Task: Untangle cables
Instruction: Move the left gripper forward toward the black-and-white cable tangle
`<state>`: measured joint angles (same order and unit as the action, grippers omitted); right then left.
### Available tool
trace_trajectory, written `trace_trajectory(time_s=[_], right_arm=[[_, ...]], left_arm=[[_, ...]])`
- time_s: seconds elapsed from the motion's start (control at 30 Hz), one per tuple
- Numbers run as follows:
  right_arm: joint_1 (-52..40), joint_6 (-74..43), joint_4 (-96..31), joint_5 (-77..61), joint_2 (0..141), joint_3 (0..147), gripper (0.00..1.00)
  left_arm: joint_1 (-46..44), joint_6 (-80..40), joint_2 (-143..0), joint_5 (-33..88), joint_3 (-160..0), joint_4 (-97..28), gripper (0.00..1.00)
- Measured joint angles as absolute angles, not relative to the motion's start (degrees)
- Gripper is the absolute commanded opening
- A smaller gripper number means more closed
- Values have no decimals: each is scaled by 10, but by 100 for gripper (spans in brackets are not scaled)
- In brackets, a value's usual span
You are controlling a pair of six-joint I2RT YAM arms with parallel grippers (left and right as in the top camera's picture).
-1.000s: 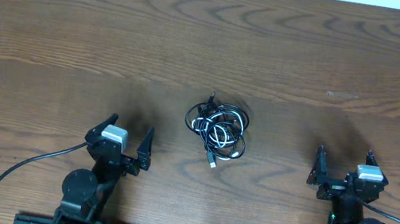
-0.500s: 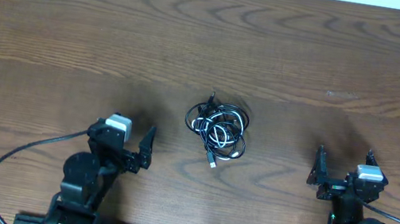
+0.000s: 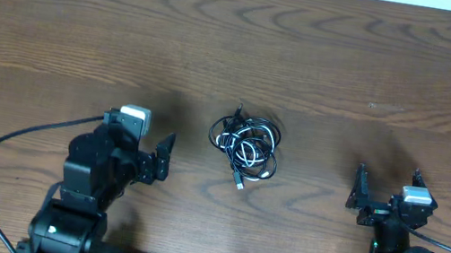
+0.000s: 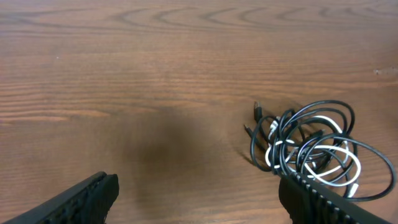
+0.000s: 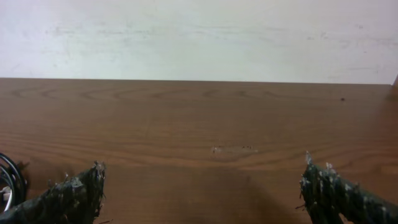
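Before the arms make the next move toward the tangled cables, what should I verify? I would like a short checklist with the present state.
1. Left gripper open and empty: ok.
2. Right gripper open and empty: ok.
3. Cables lie in one bundle on the table, touched by neither gripper: ok.
4. Cables visible in left wrist view: ok, low right.
5. Cables visible in right wrist view: not ok, only their edge shows at left.
6. Loose plug end sticking out to grasp: ok.

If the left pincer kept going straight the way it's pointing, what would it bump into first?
Probably the table: the left pincer aims mostly at bare table, and the tangle lies off to the right. Depth is unclear.
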<state>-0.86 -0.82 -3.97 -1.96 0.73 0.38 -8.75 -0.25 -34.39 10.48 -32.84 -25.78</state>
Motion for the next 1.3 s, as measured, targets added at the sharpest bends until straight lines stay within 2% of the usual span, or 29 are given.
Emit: trace_trajectory(time_s=[0.47,0.87,1.3], right_arm=[[-9,-8,-40,-19,7,4,99],[-9,-8,-40,-20,7,4,99],[-9,-8,-39,-19,7,4,99]], left_arm=[[-88,-7,-419,106,-466,-390,87],[-88,-13,-541,109,-607,-515,87],[-88,-13,-627,109,-669,-566,87]])
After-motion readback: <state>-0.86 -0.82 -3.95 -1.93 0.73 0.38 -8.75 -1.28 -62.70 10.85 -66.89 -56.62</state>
